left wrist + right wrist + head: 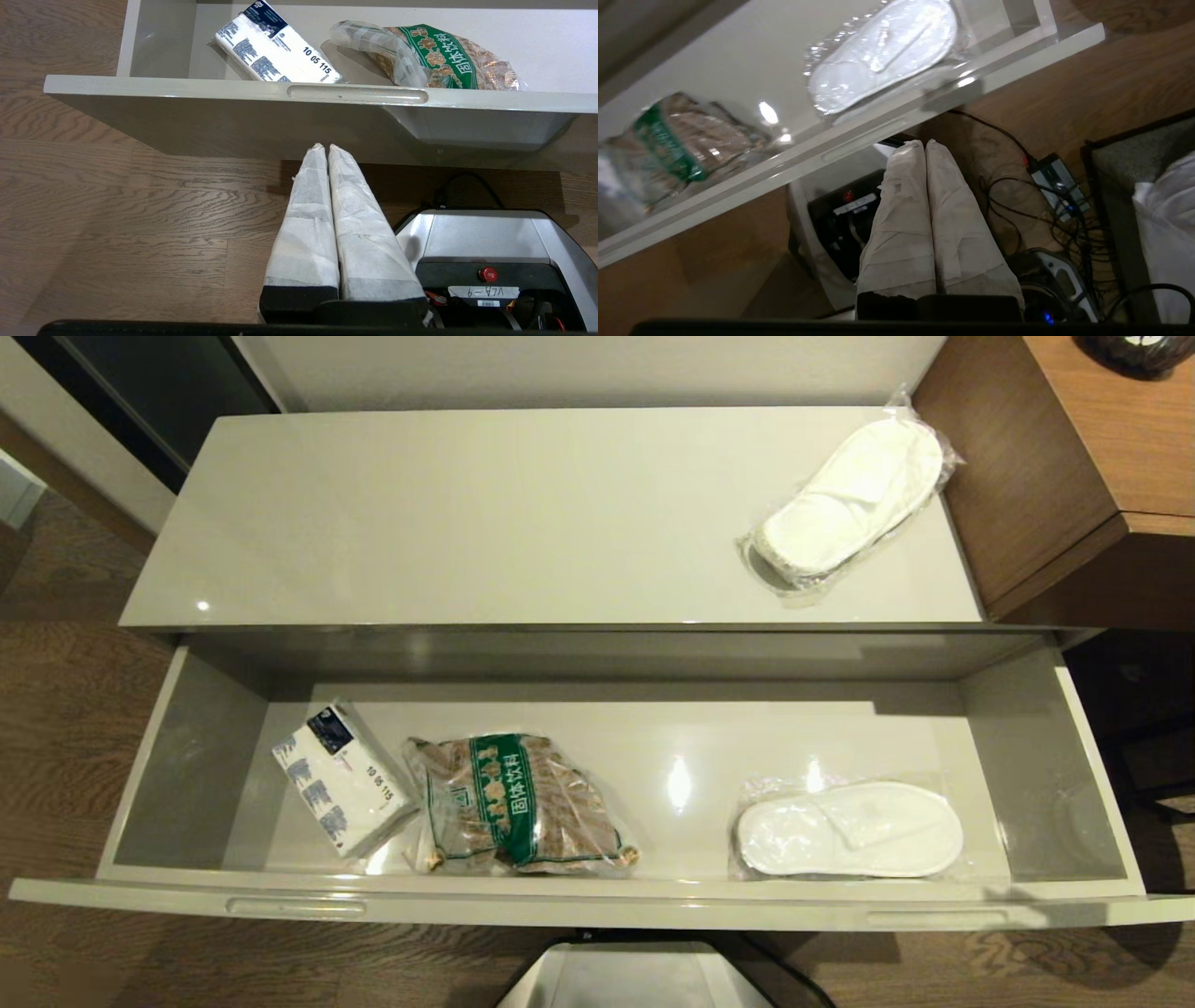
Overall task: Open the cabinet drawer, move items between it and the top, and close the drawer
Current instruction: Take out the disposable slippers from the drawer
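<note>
The cream-white cabinet drawer [597, 901] stands pulled wide open. One bagged white slipper [850, 829] lies flat in its right part, and it shows too in the right wrist view as the slipper [882, 53]. A second bagged slipper [854, 499] rests on the top [467, 523] near its right end. My left gripper [325, 148] is shut and empty, low in front of the drawer's left notch [357, 93]. Below the drawer front, over the floor, my right gripper [923, 143] is shut with nothing between its fingers. Neither arm shows in the head view.
A white-and-blue tissue pack [341, 791] and a clear bag of brown pieces with a green label [518, 805] lie in the drawer's left half. A brown wood desk [1074, 457] adjoins the cabinet on the right. My base [635, 978] sits under the drawer front; cables [1041, 196] lie on part of the floor.
</note>
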You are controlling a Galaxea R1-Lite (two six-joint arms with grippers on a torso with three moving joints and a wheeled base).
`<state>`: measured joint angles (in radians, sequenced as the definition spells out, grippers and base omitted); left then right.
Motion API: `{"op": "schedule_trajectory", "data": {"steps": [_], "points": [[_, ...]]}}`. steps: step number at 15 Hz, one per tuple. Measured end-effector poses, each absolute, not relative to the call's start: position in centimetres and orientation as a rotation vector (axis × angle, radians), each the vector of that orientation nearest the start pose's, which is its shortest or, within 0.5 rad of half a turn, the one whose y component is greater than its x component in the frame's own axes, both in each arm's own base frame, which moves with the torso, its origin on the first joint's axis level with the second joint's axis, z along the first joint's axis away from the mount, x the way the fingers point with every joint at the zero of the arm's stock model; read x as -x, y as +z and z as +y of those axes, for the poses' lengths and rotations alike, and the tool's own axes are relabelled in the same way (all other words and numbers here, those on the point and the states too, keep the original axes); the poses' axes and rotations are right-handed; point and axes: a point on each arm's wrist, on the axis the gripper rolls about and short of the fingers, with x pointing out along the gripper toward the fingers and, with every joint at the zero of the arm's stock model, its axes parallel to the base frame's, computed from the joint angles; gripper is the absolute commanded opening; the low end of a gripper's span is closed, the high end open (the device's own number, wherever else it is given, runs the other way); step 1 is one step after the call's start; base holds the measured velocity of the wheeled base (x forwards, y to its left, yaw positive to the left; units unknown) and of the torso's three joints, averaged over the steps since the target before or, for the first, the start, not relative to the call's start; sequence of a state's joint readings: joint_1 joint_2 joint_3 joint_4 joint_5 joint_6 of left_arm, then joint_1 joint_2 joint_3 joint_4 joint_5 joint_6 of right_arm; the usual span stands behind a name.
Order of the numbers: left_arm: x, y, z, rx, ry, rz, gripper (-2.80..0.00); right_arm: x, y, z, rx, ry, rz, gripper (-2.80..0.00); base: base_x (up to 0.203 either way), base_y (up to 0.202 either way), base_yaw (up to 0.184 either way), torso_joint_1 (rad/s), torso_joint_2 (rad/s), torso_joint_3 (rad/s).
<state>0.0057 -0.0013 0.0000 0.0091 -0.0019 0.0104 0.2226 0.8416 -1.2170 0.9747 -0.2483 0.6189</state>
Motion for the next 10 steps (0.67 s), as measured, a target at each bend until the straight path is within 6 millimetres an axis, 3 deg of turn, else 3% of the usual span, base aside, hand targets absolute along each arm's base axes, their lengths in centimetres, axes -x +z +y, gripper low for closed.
{"op": "schedule_trajectory", "data": {"steps": [5,10], "points": [[2.3,7.5,0.0,-0.01,0.004,0.008,-2.8,3.6,32.5,-1.1,-0.517,-0.075,0.525,-2.8,0.0,0.0,0.0,0.0,0.0,0.0],[2.3,7.5,0.0,-0.011,0.004,0.008,-2.8,7.6,33.9,-0.9,-0.57,0.104,0.53,-2.8,0.0,0.0,0.0,0.0,0.0,0.0]]}}
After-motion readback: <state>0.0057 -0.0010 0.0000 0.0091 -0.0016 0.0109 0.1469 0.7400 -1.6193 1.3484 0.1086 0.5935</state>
